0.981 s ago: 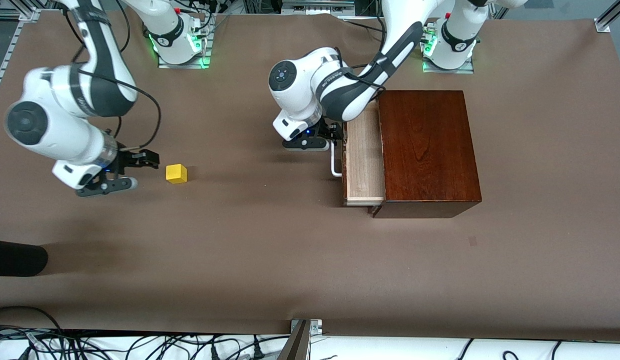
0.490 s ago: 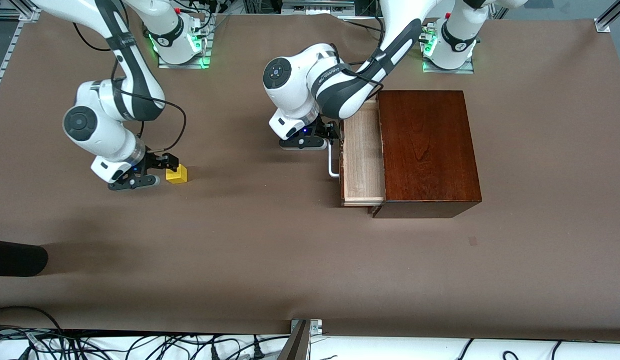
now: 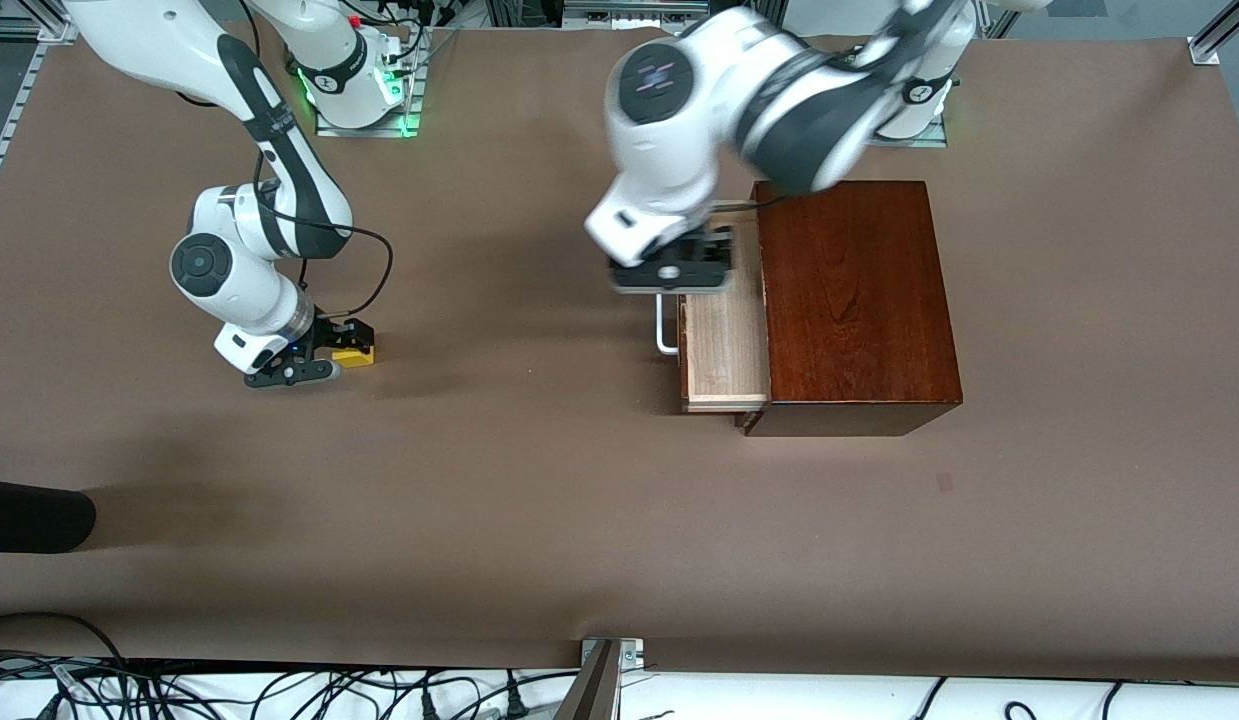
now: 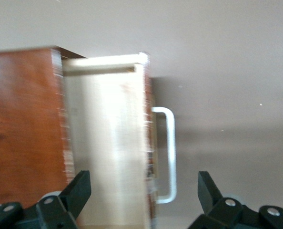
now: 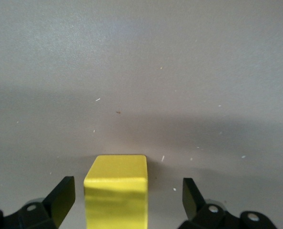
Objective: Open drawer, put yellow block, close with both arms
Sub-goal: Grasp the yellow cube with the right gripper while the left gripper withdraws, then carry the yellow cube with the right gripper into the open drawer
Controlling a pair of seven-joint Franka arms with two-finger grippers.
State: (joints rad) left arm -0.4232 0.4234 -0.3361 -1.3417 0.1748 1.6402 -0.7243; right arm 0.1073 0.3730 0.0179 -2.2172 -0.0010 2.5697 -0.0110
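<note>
The drawer (image 3: 724,345) stands pulled out of the dark-brown wooden box (image 3: 854,300), its pale tray bare and its white handle (image 3: 665,330) free. It also shows in the left wrist view (image 4: 108,143), with the handle (image 4: 169,152). My left gripper (image 3: 674,268) is open and empty, raised over the drawer's end nearer the arm bases. The yellow block (image 3: 356,352) sits on the table toward the right arm's end. My right gripper (image 3: 324,350) is open and low around the block (image 5: 116,191), one finger on each side, with gaps showing.
The brown table (image 3: 539,500) spreads wide around both things. A black object (image 3: 29,515) lies at the table edge toward the right arm's end, nearer the front camera. Cables run along the front edge.
My left gripper moved away from the handle and rose over the drawer, which stands open. My right gripper moved to the block and came down around it.
</note>
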